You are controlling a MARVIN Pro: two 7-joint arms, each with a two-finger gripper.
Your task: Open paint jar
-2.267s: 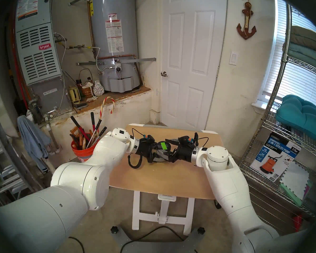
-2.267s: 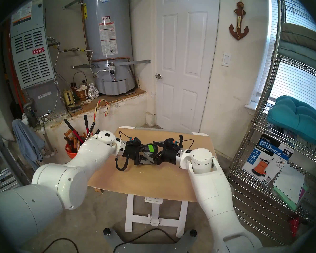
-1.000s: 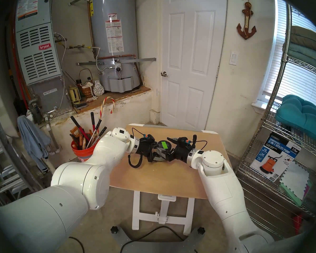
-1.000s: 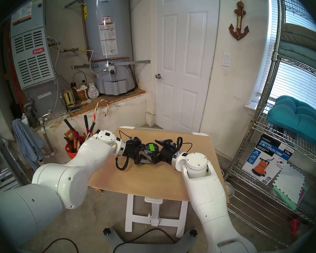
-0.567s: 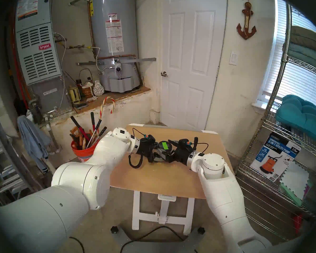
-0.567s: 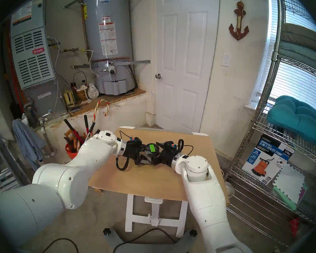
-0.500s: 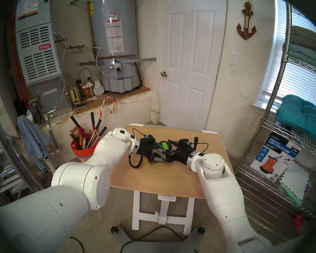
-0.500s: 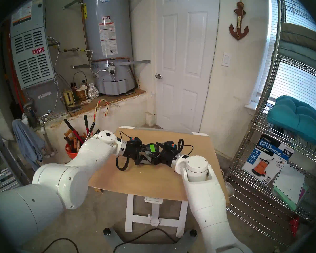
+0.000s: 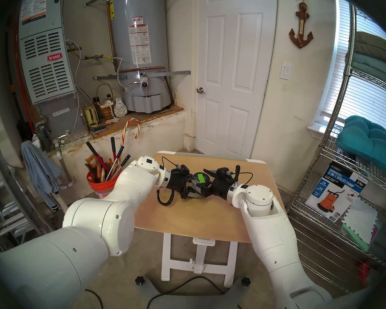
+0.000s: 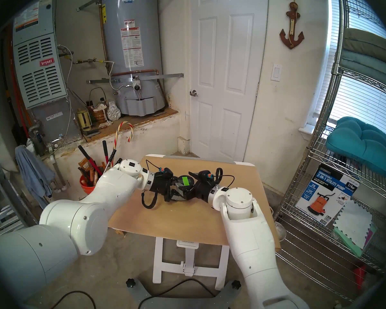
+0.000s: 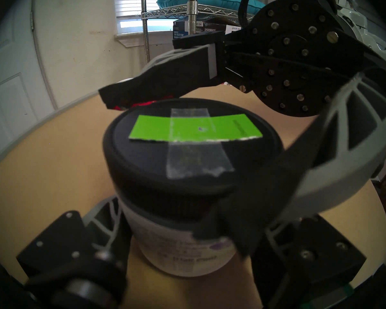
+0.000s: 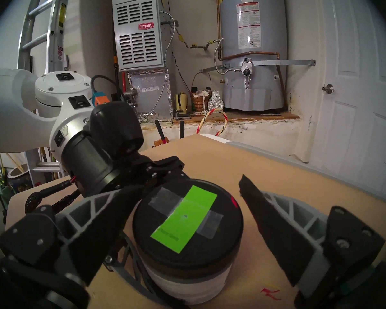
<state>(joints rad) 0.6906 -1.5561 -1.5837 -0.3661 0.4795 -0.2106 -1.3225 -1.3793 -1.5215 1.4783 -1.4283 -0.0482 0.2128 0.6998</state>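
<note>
Nearest to me, the two white arms reach in from either side over the tan table and meet above its middle. The paint jar stands upright on the table between them, its black lid still seated and marked by a bright green strip held down with clear tape. I read the left gripper as clamped on the jar: in its wrist view both fingers press against the white-grey labelled body just below the lid. The right gripper comes in from the opposite side at lid height with its fingers spread wide. In its wrist view one finger stands clear of the lid's rim with bare table showing between them; the other finger lies close beside the lid, and I cannot tell whether it touches. Beyond the table's left edge an orange bucket holds long-handled tools. Farther back a grey water heater stands on a raised ledge, a white door to its right.
</note>
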